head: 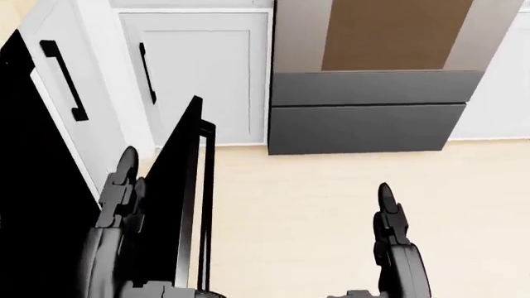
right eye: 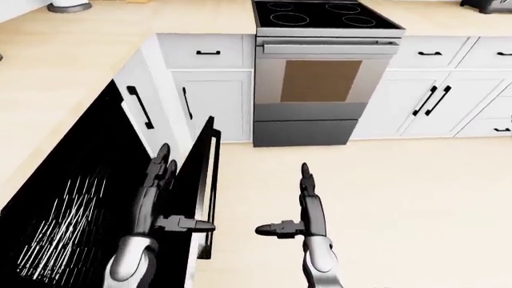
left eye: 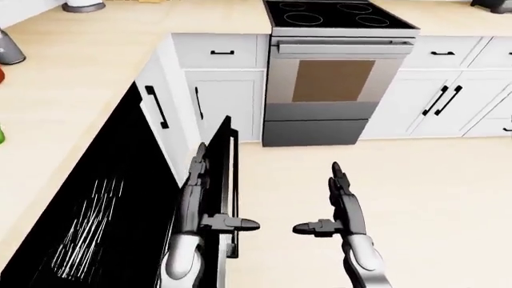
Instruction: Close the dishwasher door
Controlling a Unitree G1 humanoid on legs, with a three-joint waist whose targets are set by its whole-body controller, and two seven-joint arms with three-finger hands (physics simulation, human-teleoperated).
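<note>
The black dishwasher [left eye: 120, 180] is built under the counter at the left of the left-eye view. Its door [left eye: 225, 157] stands partly open, tilted out toward the floor, with a black bar handle [left eye: 235, 180] on its outer face. White rack wires [left eye: 88, 228] show inside. My left hand [left eye: 206, 195] is open, its fingers stretched flat along the door's inner side near the top edge; the head view [head: 120, 192] shows it left of the door panel [head: 178, 186]. My right hand [left eye: 328, 198] is open and empty over the floor, right of the door.
A steel oven with a black cooktop [left eye: 332, 90] stands at the top middle. White cabinets with black handles [left eye: 440, 99] flank it. A light wood counter [left eye: 72, 78] runs along the left. The beige floor [left eye: 432, 204] spreads to the right.
</note>
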